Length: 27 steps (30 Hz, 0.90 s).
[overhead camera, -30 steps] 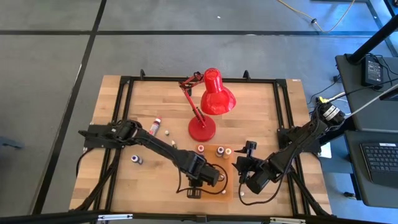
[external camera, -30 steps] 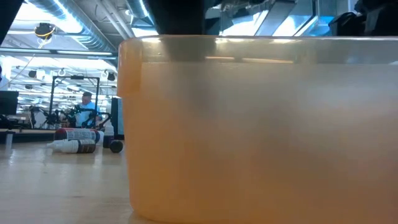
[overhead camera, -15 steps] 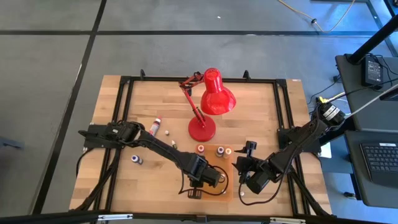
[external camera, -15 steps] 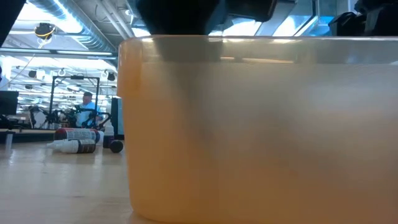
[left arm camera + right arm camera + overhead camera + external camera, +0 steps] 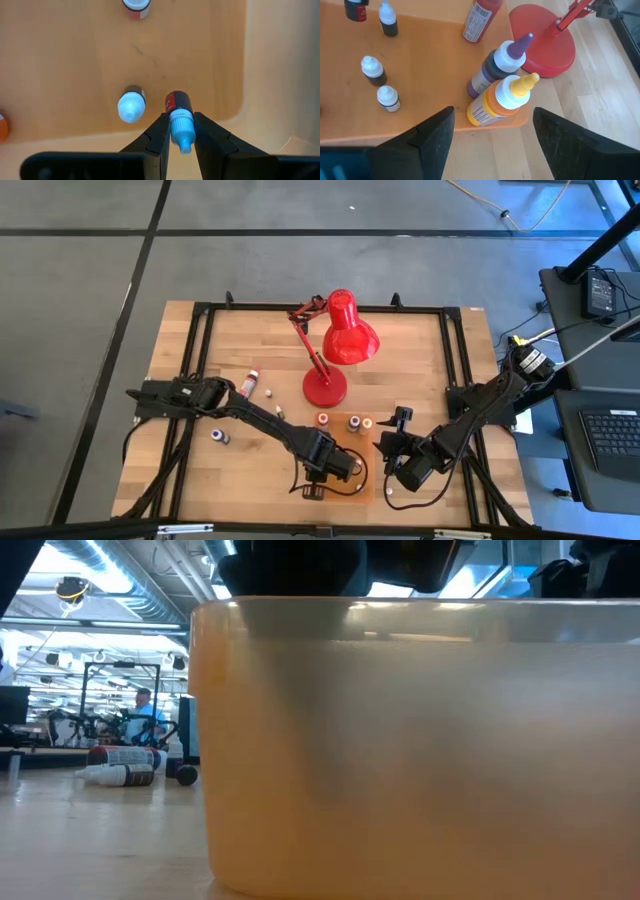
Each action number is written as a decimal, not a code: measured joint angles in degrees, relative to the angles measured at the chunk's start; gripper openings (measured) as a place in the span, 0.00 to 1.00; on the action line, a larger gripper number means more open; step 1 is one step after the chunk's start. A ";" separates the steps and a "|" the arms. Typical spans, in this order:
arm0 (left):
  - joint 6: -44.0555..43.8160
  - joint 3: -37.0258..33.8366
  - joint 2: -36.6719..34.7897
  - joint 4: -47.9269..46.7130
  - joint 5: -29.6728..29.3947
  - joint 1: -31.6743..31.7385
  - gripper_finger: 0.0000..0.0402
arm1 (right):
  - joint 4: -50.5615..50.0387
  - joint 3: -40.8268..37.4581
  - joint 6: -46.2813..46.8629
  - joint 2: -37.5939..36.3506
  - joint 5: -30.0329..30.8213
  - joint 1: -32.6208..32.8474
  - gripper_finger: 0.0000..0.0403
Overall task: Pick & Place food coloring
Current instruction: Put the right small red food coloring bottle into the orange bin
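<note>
From above, the left gripper (image 5: 345, 467) hangs over the orange tray (image 5: 368, 485) near the table's front edge, while the right gripper (image 5: 397, 442) waits just off the tray's far-right side, the red desk lamp (image 5: 340, 340) standing well beyond both. Loose food coloring bottles lie out on the wood, one (image 5: 219, 436) well to the left arm's side. At table height, the tray's translucent wall (image 5: 420, 740) fills the picture and hides what is inside it; dark arm parts show only above its rim. The left wrist view settles the grip: the fingers (image 5: 161, 135) are pinched narrowly on the white cap of a small red-bodied food coloring bottle (image 5: 179, 117), which hangs upright above the tray floor, with another white-capped bottle (image 5: 132, 106) just beside it. To place it well, I judge the arm should lower until the base rests flat, then let go without brushing that neighbour. The right wrist view shows its own fingers (image 5: 432, 135) spread wide and empty, with a purple-capped bottle (image 5: 497, 67) and a yellow-capped bottle (image 5: 502, 100) leaning together just ahead.
</note>
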 joint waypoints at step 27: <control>0.04 -0.02 -0.93 -1.59 1.10 0.41 0.25 | 0.00 0.00 0.03 0.00 -0.17 0.02 0.68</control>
